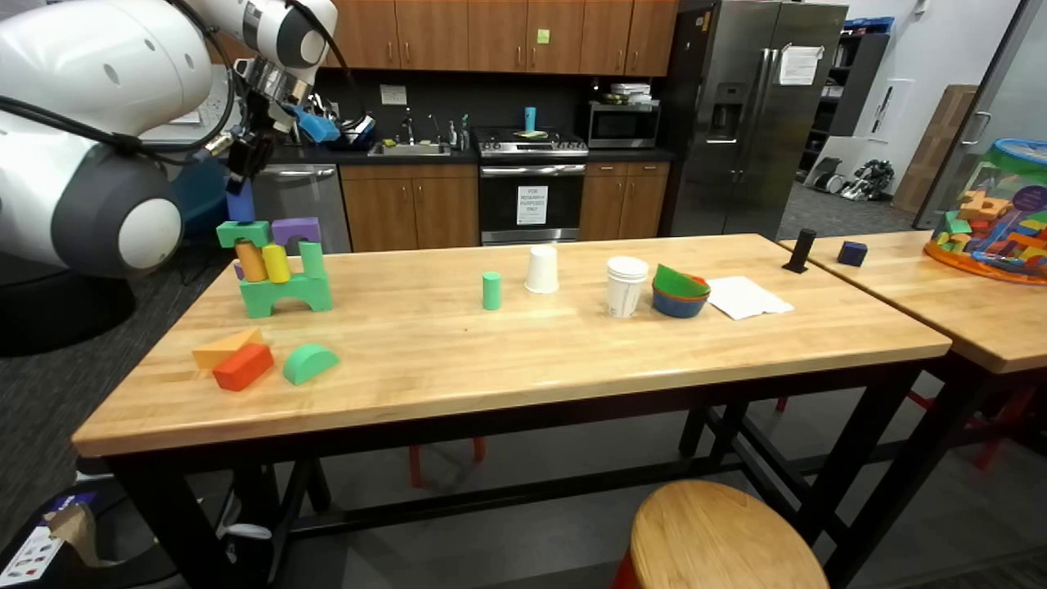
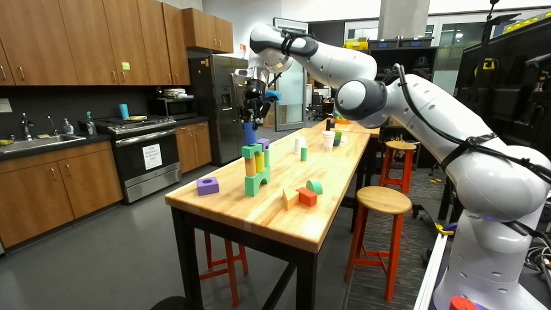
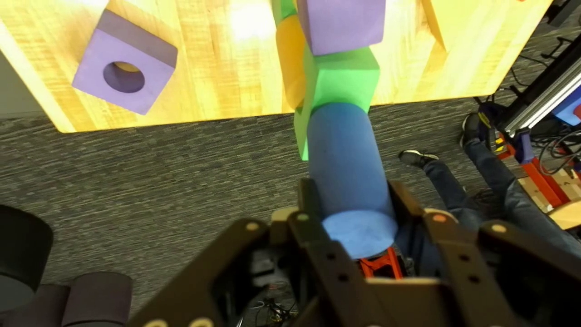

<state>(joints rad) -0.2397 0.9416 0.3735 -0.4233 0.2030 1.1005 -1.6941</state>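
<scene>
the tool holds the blue cylinder from both sides, its fingers narrowed around it, perhaps because this grip leaves the round lower end free to sit flat. that end seems to meet the upper green block, which the orange cylinder helps to carry (whether the weight rests there, i cannot tell). in the wrist view, the purple arch block is at twelve o'clock from the blue cylinder; at ten o'clock, the purple block with a hole lies on the table, well apart, where it supports none of the stack.
</scene>
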